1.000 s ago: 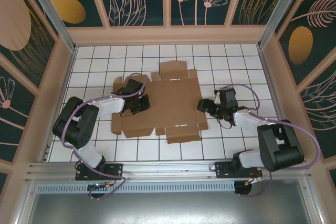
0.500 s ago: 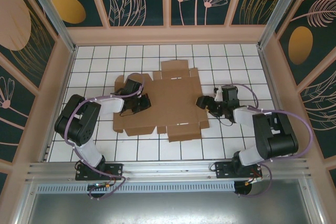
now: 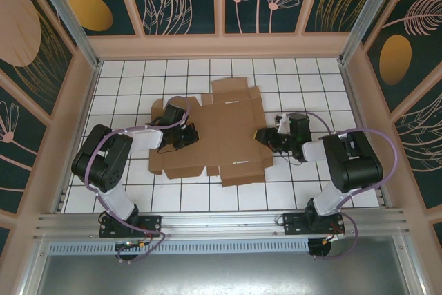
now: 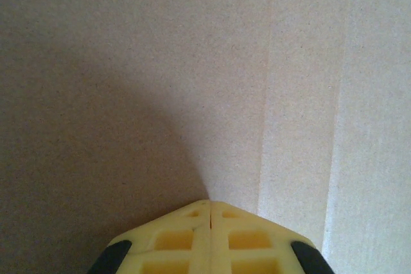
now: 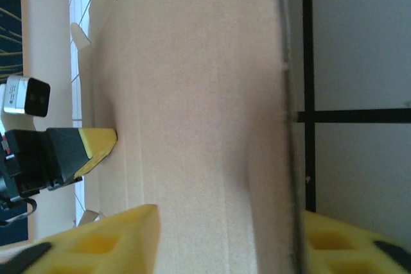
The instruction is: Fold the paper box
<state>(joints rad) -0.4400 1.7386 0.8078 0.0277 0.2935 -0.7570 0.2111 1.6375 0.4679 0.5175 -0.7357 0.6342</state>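
Observation:
The paper box (image 3: 228, 129) is a flat brown cardboard sheet with flaps, lying unfolded on the white tiled floor. My left gripper (image 3: 182, 136) is shut, and its tips press down on the sheet's left part (image 4: 192, 62); the closed yellow fingers (image 4: 173, 239) meet at my left gripper (image 4: 210, 205). My right gripper (image 3: 266, 136) sits at the sheet's right edge. In the right wrist view my right gripper (image 5: 228, 217) is open and straddles the edge strip of the cardboard (image 5: 199, 94), one finger over the sheet and the other over the floor tile. The left gripper (image 5: 106, 140) shows beyond.
Wooden-framed walls (image 3: 221, 45) with painted panels enclose the tiled floor (image 3: 304, 81) at the back and both sides. An aluminium rail (image 3: 221, 222) runs along the near edge by the arm bases. Tiles show behind and to the right of the sheet.
The right arm drew in and its gripper moved left onto the sheet's right edge, its jaws narrowing. The sheet shifted slightly. The left gripper stayed shut on the sheet.

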